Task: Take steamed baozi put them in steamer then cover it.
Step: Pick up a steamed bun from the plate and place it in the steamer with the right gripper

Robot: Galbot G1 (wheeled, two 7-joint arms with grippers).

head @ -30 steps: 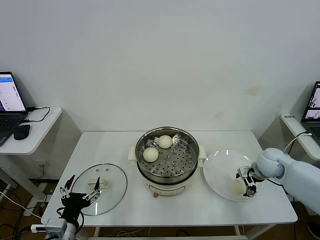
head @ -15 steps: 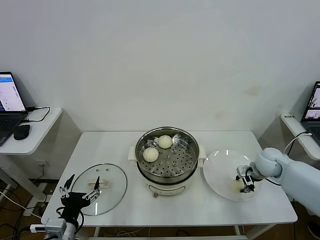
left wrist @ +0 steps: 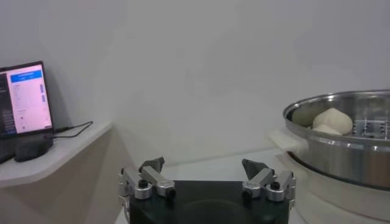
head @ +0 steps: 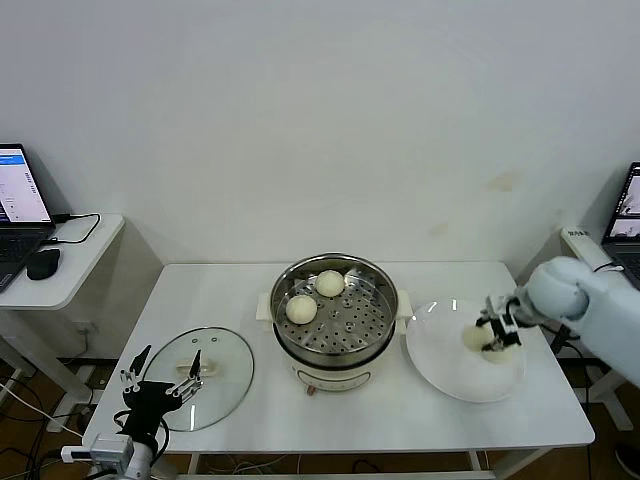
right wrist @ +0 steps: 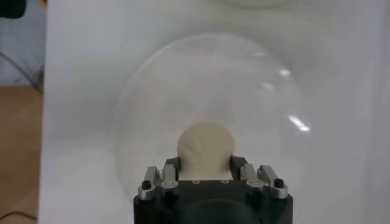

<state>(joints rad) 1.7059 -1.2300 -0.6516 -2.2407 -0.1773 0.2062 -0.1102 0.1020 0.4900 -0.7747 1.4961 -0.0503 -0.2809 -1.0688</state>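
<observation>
A white table [head: 330,420] seen from the robot's head, with a steel steamer [head: 334,322] at its centre. Two cream-white baozi sit on the steamer's perforated tray, one [head: 301,309] at about 9 o'clock and one [head: 331,283] at about 11 o'clock, both also glimpsed in the left wrist view [left wrist: 332,120].

At 3 o'clock from the steamer, just beside it, lies a white plate [head: 450,375]. The right gripper [head: 496,331] hangs above the plate, its fingers [right wrist: 171,168] pressed against either side of a third baozi [head: 476,338]. In the right wrist view that bun [right wrist: 206,146] sits between the two fingers with the plate [right wrist: 256,97] below it; the head view suggests the bun is lifted clear of the plate, though contact cannot be ruled out.

At 9 o'clock from the steamer, well apart from it, the cover [head: 205,376] lies flat on the table, its cream handle [head: 193,369] facing up. The left gripper [head: 158,385] is held high over the table's 8 o'clock corner, beside the cover's near edge, its fingers [left wrist: 152,165] spread wide with nothing between them.

A side desk [head: 75,262] at far 9 o'clock carries a laptop [head: 17,200] and a mouse [head: 44,263]
</observation>
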